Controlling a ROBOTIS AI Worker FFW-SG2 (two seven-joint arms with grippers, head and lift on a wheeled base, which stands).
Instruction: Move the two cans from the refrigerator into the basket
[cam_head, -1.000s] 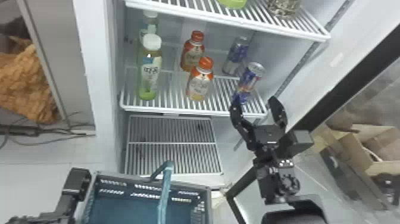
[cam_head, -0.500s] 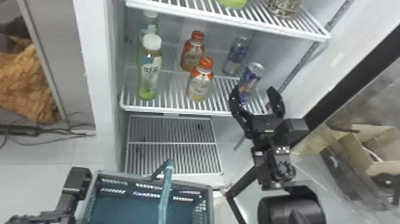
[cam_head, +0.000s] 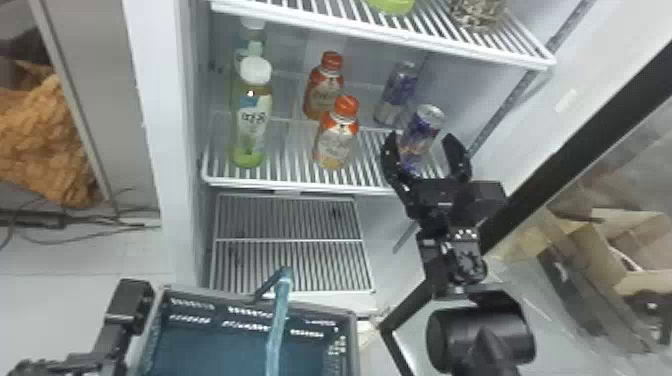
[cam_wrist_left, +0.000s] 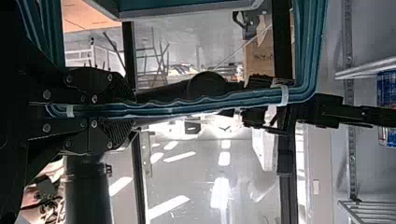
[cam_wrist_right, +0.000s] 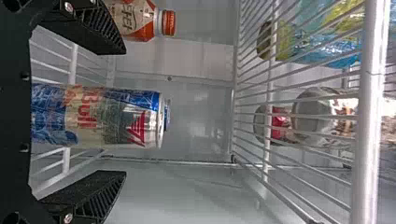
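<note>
R gripper (cam_head: 421, 137) is at the fridge shelf (cam_head: 295, 186), w/ its jaws released & spread. Near can (cam_head: 422, 131) stands btwn the fingers, w/ a gap on each side in R wrist view. Far can (cam_head: 396, 93) stands behind it, a bit to L, on same shelf. Orange-cap bottles (cam_head: 336, 140) are L of cans. L arm (cam_head: 129, 305) is at near L, beside the basket (cam_head: 356, 345). In L wrist view, L gripper (cam_wrist_left: 133, 111) is clenched on basket handle (cam_wrist_left: 196, 105).
</note>
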